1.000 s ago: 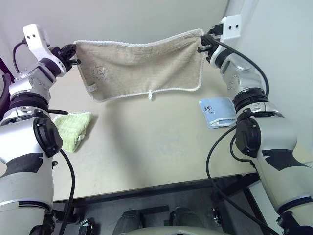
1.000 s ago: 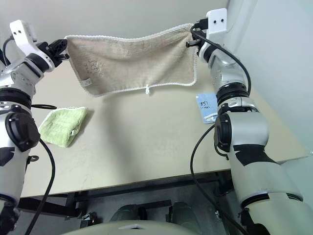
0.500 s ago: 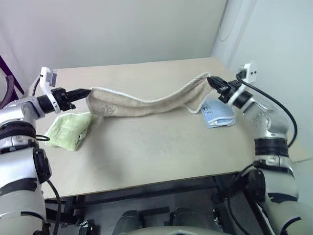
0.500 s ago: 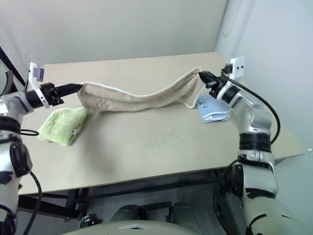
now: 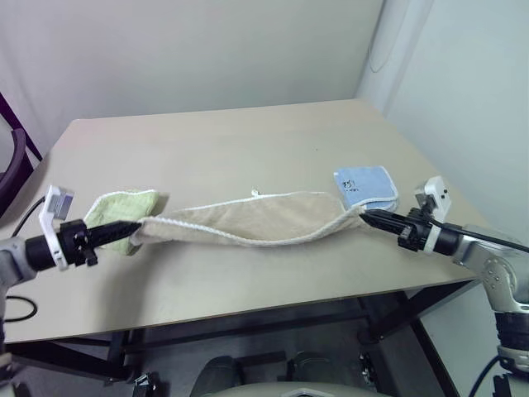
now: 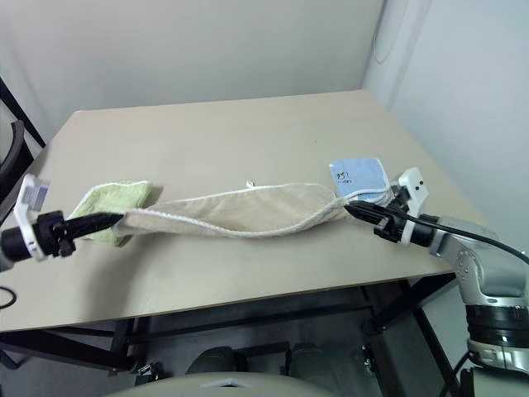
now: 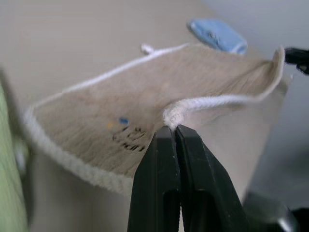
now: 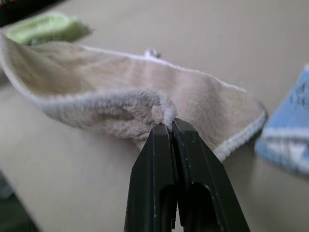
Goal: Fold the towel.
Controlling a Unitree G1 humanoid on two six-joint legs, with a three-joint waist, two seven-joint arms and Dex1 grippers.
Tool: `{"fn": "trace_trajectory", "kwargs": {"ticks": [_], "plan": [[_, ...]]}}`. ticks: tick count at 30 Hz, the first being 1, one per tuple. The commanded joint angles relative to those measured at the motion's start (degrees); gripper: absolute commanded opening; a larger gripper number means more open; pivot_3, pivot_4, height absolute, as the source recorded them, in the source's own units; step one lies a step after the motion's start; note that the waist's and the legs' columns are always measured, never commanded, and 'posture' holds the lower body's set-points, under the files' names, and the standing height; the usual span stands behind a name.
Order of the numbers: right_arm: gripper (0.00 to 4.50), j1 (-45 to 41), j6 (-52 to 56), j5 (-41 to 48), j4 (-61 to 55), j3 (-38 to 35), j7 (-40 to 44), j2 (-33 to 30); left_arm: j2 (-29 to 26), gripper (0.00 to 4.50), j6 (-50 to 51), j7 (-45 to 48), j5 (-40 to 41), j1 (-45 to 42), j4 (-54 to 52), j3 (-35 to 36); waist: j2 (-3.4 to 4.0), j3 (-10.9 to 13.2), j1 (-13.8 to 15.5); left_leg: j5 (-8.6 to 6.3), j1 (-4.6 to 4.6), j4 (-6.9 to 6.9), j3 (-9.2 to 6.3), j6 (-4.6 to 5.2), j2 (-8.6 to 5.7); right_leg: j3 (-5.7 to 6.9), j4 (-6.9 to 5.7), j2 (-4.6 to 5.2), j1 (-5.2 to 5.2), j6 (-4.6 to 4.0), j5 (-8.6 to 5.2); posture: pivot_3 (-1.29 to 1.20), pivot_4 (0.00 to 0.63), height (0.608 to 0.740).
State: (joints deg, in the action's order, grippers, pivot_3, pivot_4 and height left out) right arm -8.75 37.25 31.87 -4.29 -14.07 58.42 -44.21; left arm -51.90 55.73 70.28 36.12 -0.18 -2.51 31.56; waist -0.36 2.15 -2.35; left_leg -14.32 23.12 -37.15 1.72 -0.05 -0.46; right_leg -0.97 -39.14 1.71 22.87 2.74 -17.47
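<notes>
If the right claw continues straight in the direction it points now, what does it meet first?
Probably the towel itself. The right claw is shut on the towel's corner and points along the cloth toward the left claw. The light-blue cloth lies beside that line, though depth is unclear.

One bench (image 5: 248, 141). Three cloths on it: one tan towel (image 5: 256, 222), one green towel (image 5: 116, 211), one blue cloth (image 5: 364, 186). The tan towel carries one white loop (image 5: 255, 193) and one patch of dark marks (image 7: 128, 140). Two tools: the left tool (image 5: 132, 227) and the right tool (image 5: 369, 217), each with two black fingers.
</notes>
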Motion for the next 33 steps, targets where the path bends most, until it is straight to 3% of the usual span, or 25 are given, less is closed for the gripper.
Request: {"fn": "trace_trajectory", "kwargs": {"ticks": [1, 8, 13, 15, 21, 33], "plan": [[0.00, 2.08, -3.07, 0.13, -3.81, 0.08, 4.45, -2.99, -2.62, 0.02, -2.71, 0.63, -0.28, 5.13, -1.20, 3.80, 0.03, 0.02, 0.06, -0.01, -0.06, 0.01, 0.01, -0.01, 0.00, 0.00, 0.02, 0.00, -0.06, -0.01, -0.01, 0.00, 0.000, 0.740], [0.00, 5.58, -9.26, -4.27, -2.83, 5.68, 12.07, -8.57, -4.42, 0.02, -9.18, 2.00, -2.49, 11.32, 1.43, 1.29, 0.20, 0.19, 0.31, -0.13, -0.65, 0.23, 0.02, -0.17, 0.15, 0.17, 0.71, 0.05, -0.59, -0.05, -0.05, 0.00, 0.000, 0.740], [0.00, -2.07, -10.06, -5.37, 2.88, 7.78, 9.34, -5.44, -3.64, 0.02, -10.69, 0.74, -2.53, 8.50, 3.60, -2.35, 0.21, 0.19, 0.00, -0.22, -0.65, 0.31, 0.35, -0.03, 0.19, 0.59, 0.92, 0.54, -0.57, -0.05, 0.03, 0.00, 0.000, 0.740], [0.00, -6.86, -11.08, -6.66, 7.20, 9.06, 7.49, -2.95, -3.71, 0.02, -11.74, 0.58, -3.11, 5.03, 6.20, -5.10, 0.13, 0.15, -0.03, -0.24, -0.64, 0.38, 0.48, 0.02, 0.19, 1.11, 0.93, 0.93, -0.52, -0.01, 0.07, 0.00, 0.000, 0.740], [0.00, -17.98, -15.77, -12.04, 21.24, 13.09, 5.06, 3.60, -2.76, 0.02, -16.02, -1.36, -7.46, -8.28, 19.89, -12.91, 0.14, 0.13, 0.40, -0.23, -0.62, 0.71, 0.59, 0.02, 0.19, 1.15, 0.97, 0.99, -0.30, -0.03, 0.09, 0.00, 0.000, 0.740], [0.00, -25.41, -24.56, -18.09, 36.07, 14.08, -1.28, 11.15, 1.53, 0.02, -24.56, -3.09, -13.51, -20.43, 34.11, -19.72, 0.06, 0.08, -0.10, -0.12, -0.02, 0.89, 0.78, 0.13, 0.17, 1.15, 0.78, 1.04, 0.30, 0.21, 0.24, 0.00, 0.000, 0.740]]}}
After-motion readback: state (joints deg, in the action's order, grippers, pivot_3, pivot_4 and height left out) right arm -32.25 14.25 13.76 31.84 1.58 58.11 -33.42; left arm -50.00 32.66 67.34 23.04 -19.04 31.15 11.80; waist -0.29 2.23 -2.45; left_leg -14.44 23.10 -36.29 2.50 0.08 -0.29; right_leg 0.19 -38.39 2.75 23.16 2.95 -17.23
